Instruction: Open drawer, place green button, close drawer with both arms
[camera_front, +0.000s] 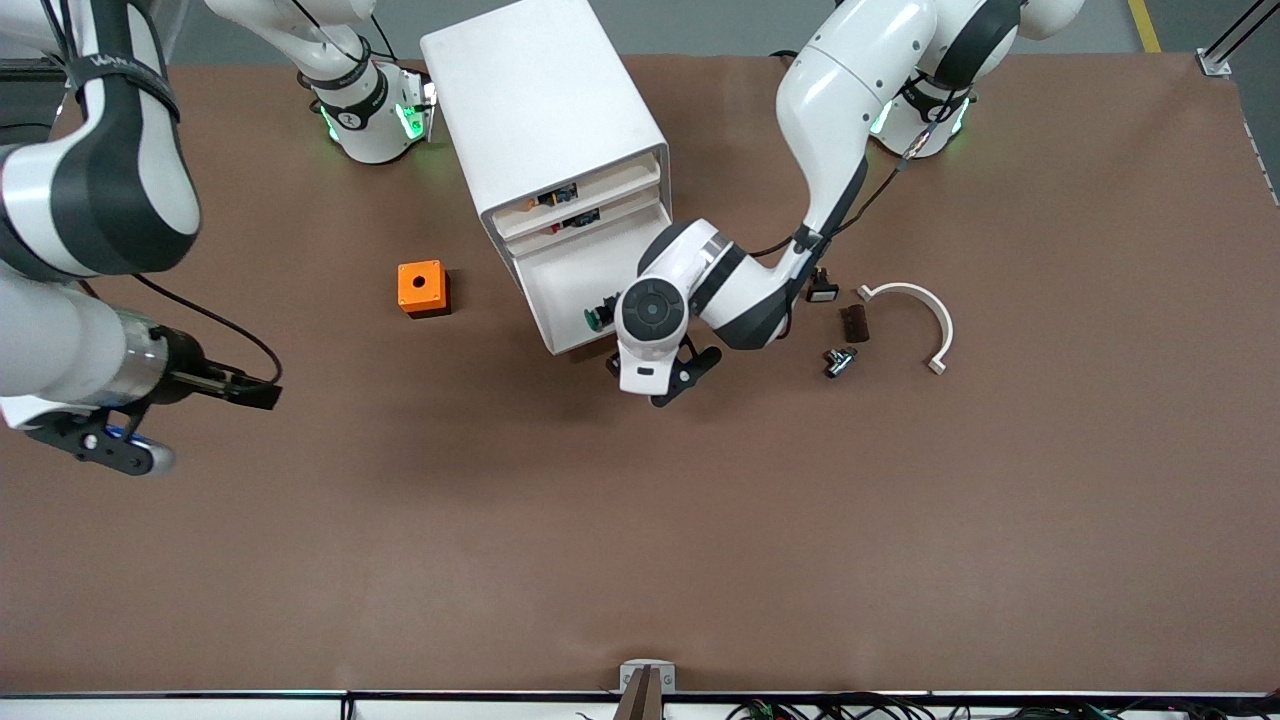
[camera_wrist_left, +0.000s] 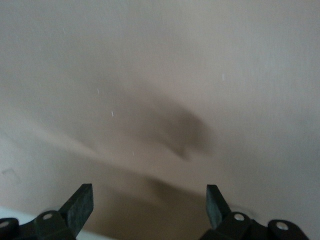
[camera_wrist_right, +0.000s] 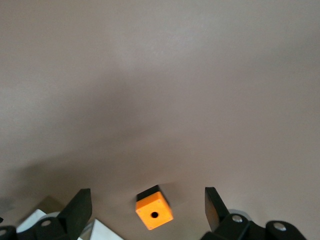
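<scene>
The white cabinet (camera_front: 545, 110) stands at the middle back of the table. Its third drawer (camera_front: 560, 285) is pulled out toward the front camera. The button (camera_front: 598, 318), green cap showing, lies in the drawer near its front edge, toward the left arm's end. My left gripper (camera_front: 660, 385) hangs just past the drawer's front corner, over the bare table. It is open and empty in the left wrist view (camera_wrist_left: 150, 200). My right gripper (camera_front: 120, 450) is up over the table at the right arm's end. It is open and empty in the right wrist view (camera_wrist_right: 147, 191).
An orange box with a hole (camera_front: 423, 288) (camera_wrist_right: 154, 212) sits beside the cabinet, toward the right arm's end. A small black switch (camera_front: 822, 290), a brown block (camera_front: 853, 322), a small metal part (camera_front: 838, 360) and a white curved bracket (camera_front: 925, 315) lie toward the left arm's end.
</scene>
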